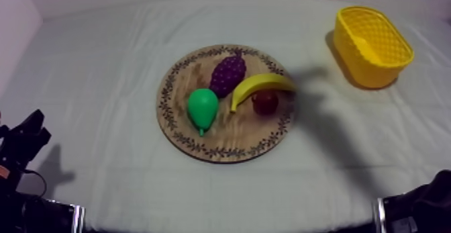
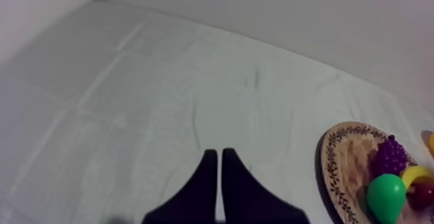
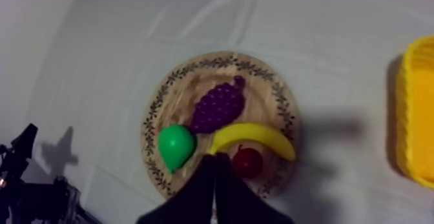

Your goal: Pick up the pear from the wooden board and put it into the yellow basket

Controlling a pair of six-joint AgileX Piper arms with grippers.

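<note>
The pear (image 1: 203, 108) was seen lying on the wooden board (image 1: 228, 140), its tapered end pointed toward the near rim. It lay just beside the bunch of grapes (image 1: 228, 74) and near the banana (image 1: 262, 84), with the small red fruit (image 1: 266, 102) tucked under the banana's curve. The yellow basket (image 1: 362, 68) stood well apart, at the far right of the cloth.

The right gripper (image 3: 214, 159) was held above the board, its fingers pressed together into a narrow wedge with nothing between them. The left gripper (image 2: 216, 154) was likewise closed on nothing, over bare cloth away from the board.

The step in hand was judged to be the approach to the pear. For a clean grasp, the right fingers would need to be opened wide before descent. They should be centred over the pear's broad body rather than its tapered end, and lowered so that the grapes and banana are not nudged.
</note>
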